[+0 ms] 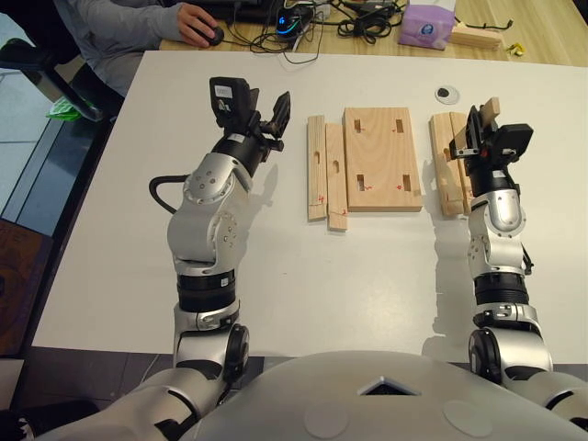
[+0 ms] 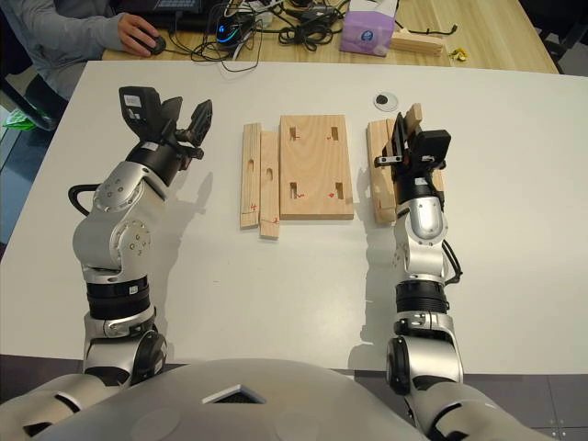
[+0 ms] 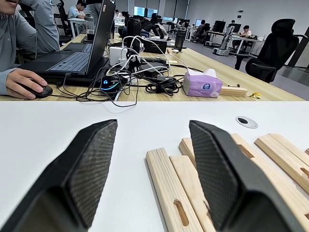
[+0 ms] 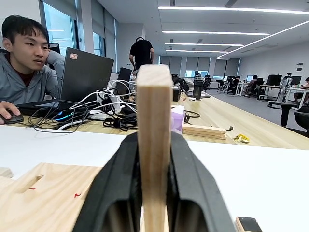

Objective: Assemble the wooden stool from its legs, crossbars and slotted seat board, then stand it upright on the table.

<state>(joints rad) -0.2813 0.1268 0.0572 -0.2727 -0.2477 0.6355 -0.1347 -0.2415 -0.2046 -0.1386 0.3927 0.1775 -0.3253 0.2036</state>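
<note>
Right gripper [image 2: 406, 138] is clamped on one wooden bar [image 4: 154, 125], over the other bars [image 1: 446, 170] that lie just right of the slotted seat board [image 1: 382, 158]. Left gripper [image 2: 186, 119] hangs empty with its fingers spread, near two more bars [image 1: 325, 175] left of the board. Apart from the held bar, every piece lies flat and separate on the counter [image 1: 276, 276]. No joint looks made, so I judge nearly all the assembly remains.

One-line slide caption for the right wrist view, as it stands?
Right gripper clamps a pale wooden bar; the slotted wooden seat board lies flat on the white table beside it.
</note>
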